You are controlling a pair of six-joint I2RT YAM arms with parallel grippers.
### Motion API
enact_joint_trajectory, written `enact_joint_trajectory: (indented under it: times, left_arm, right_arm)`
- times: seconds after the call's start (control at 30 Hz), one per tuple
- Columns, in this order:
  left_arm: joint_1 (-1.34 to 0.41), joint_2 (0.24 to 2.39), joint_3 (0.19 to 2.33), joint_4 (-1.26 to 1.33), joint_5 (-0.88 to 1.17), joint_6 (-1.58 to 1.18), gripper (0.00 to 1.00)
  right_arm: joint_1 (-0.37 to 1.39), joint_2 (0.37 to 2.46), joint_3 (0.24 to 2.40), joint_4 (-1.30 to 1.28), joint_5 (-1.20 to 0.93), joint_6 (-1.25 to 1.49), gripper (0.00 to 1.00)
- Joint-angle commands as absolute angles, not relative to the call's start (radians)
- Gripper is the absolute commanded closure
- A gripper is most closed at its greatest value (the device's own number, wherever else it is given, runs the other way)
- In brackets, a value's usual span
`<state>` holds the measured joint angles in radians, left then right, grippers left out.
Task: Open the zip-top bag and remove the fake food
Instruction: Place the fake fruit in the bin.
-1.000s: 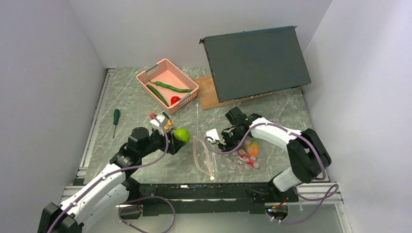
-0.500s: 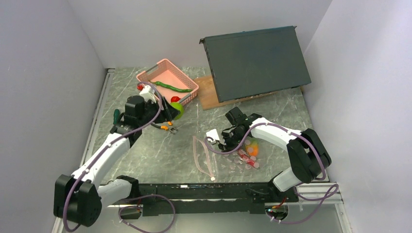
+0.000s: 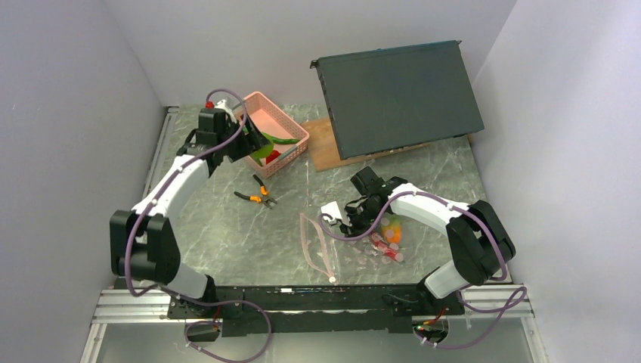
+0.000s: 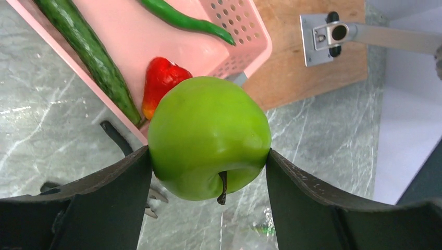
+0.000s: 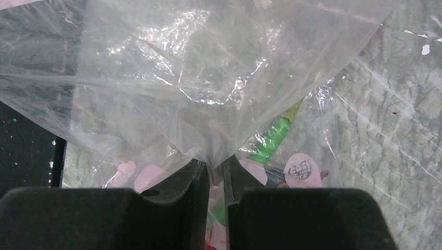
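The left gripper (image 4: 208, 156) is clamped on the apple (image 4: 206, 120), which hides part of the basket (image 4: 249, 31). The right gripper (image 5: 218, 172) pinches the bag (image 5: 182, 78); food (image 5: 271, 138) inside looks blurred.

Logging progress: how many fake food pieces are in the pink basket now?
3: the cucumber along one wall, the long green pepper across from it, the red piece beside the cucumber. The apple in the left tool may hide more.

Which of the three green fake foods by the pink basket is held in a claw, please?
The round green apple, clamped in the left claw; the cucumber and the long curved pepper lie loose in the basket.
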<state>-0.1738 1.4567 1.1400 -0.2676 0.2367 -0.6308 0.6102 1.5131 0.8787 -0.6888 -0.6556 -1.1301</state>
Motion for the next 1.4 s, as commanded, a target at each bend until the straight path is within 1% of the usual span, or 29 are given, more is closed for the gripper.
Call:
enact_joint_trajectory:
  times: [0.0, 0.27, 0.33, 0.47, 0.57, 0.6, 0.7, 0.8, 1.0, 1.07, 1.2, 1.37]
  left_arm:
    - [-0.145, 1.552, 1.266, -0.329, 0.231, -0.622, 1.00]
    - [-0.133, 1.712, 1.463, -0.434, 0.195, -0.589, 0.99]
    - [-0.132, 1.741, 1.500, -0.456, 0.180, -0.581, 0.92]
    - [-0.132, 1.790, 1.553, -0.482, 0.172, -0.569, 0.74]
    - [-0.132, 1.820, 1.582, -0.499, 0.180, -0.561, 0.58]
    - [-0.132, 1.827, 1.588, -0.501, 0.183, -0.559, 0.54]
    - [-0.132, 1.838, 1.594, -0.499, 0.192, -0.555, 0.49]
    - [-0.132, 1.846, 1.600, -0.506, 0.197, -0.548, 0.41]
    - [-0.131, 1.844, 1.592, -0.511, 0.194, -0.525, 0.18]
    - [-0.131, 1.840, 1.590, -0.511, 0.196, -0.518, 0.14]
    - [-0.130, 1.828, 1.588, -0.511, 0.195, -0.507, 0.02]
    - [-0.125, 1.804, 1.565, -0.496, 0.207, -0.496, 0.00]
  right_arm:
    - [0.608, 1.495, 0.889, -0.707, -0.695, -1.151, 0.84]
    - [0.609, 1.497, 0.890, -0.712, -0.696, -1.156, 0.84]
    - [0.609, 1.496, 0.890, -0.713, -0.696, -1.155, 0.84]
    - [0.609, 1.499, 0.890, -0.715, -0.695, -1.157, 0.84]
    - [0.609, 1.501, 0.890, -0.716, -0.693, -1.158, 0.84]
    - [0.609, 1.501, 0.890, -0.715, -0.694, -1.159, 0.84]
    - [0.609, 1.502, 0.891, -0.716, -0.693, -1.159, 0.84]
    - [0.609, 1.504, 0.892, -0.716, -0.694, -1.158, 0.84]
    - [0.610, 1.506, 0.891, -0.718, -0.695, -1.158, 0.84]
    - [0.609, 1.506, 0.893, -0.718, -0.694, -1.158, 0.84]
    - [0.609, 1.507, 0.893, -0.718, -0.693, -1.158, 0.84]
    - [0.609, 1.506, 0.893, -0.719, -0.692, -1.159, 0.84]
